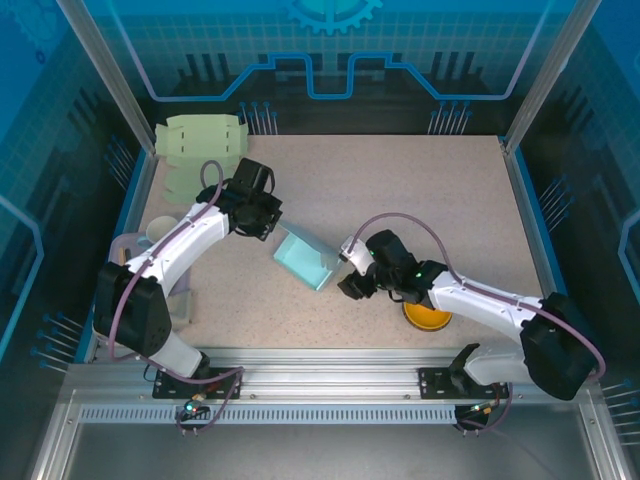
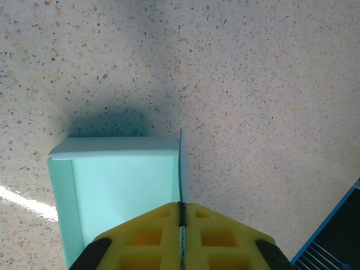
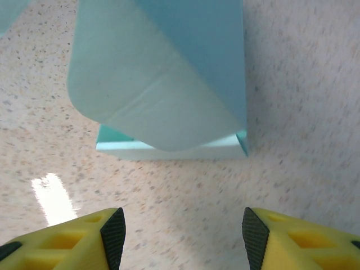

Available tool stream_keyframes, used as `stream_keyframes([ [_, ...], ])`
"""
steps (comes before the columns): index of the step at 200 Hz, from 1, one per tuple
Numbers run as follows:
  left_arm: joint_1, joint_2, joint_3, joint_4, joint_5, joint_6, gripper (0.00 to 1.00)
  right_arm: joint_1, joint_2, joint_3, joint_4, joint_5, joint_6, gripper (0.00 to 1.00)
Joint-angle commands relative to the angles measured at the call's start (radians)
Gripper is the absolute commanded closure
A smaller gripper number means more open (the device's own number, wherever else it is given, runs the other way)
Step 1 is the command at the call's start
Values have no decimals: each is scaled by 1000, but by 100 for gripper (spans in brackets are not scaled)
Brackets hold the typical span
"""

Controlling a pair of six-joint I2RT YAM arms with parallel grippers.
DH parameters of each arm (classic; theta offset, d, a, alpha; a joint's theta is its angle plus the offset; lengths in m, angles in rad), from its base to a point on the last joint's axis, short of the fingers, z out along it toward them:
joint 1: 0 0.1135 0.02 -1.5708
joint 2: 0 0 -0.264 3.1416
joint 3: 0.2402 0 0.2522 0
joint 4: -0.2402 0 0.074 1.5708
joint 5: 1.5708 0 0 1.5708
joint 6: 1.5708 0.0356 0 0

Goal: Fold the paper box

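Note:
The paper box (image 1: 305, 257) is pale teal and lies partly folded in the middle of the table. My left gripper (image 1: 270, 232) is at its back left end. In the left wrist view the yellow fingers (image 2: 214, 230) are shut on the thin upright side wall of the paper box (image 2: 121, 183), whose open inside shows to the left. My right gripper (image 1: 349, 273) hovers just off the box's right end. In the right wrist view it (image 3: 180, 236) stands open over bare table, a short way from the paper box (image 3: 169, 84), whose rounded flap curls over the end.
Pale green flat paper sheets (image 1: 198, 140) lie at the back left corner. A white cup (image 1: 160, 232) stands by the left arm. An orange bowl (image 1: 427, 318) sits under the right arm. The blue table rim (image 2: 332, 233) runs well away from the left gripper.

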State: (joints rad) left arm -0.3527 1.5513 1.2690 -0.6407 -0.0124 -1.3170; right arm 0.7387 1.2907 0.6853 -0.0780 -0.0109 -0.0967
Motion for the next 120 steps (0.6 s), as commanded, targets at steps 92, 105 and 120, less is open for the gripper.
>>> stream_keyframes([
  [92,-3,16,36,-50,16,36,100,-16,143,122,230,-180,-396,41],
  [105,-4,18,34,-48,23,33,100,-16,157,126,263,-168,-378,43],
  [120,-8,18,29,-46,25,31,100,-14,179,144,271,-165,-374,46],
])
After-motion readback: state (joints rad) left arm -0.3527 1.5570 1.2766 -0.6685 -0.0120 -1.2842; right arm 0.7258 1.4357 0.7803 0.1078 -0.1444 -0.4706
